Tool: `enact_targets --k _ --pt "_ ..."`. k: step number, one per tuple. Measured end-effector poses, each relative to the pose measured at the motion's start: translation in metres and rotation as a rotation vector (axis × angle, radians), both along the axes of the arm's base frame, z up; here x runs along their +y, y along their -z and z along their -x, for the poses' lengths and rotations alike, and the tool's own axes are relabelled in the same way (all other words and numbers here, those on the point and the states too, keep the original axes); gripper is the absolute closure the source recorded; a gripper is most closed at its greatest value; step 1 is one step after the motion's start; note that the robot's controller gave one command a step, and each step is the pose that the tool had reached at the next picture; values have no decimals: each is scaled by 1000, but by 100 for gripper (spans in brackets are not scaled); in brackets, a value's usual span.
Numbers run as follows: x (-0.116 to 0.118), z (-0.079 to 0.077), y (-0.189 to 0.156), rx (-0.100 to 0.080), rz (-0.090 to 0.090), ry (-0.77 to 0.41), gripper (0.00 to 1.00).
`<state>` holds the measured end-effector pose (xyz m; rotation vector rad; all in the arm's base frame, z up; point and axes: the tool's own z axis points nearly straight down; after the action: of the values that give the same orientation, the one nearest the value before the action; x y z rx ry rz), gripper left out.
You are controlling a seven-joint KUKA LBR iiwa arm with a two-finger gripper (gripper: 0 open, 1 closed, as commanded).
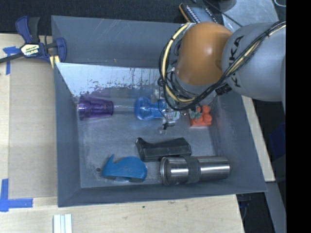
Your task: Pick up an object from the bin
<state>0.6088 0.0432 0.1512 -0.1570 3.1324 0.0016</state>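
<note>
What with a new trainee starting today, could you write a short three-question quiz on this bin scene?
1. True or false: the gripper is beside the blue translucent plastic vessel in mid-bin.
2. Which thing lies nearest the bin's front wall?
A) the silver metal cylinder with a black band
B) the small orange block
C) the flat black bar
3. Fill in: in this view, the purple translucent cup lies to the ___ of the blue vessel.

Key: 1 true; 2 A; 3 left.
</note>
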Motion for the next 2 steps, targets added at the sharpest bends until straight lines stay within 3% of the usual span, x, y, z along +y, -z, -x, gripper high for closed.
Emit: enact_targets --k 1,2 --pt "-29 -15 51 1 0 206 100" --pt "-29 -15 51 1 0 207 100"
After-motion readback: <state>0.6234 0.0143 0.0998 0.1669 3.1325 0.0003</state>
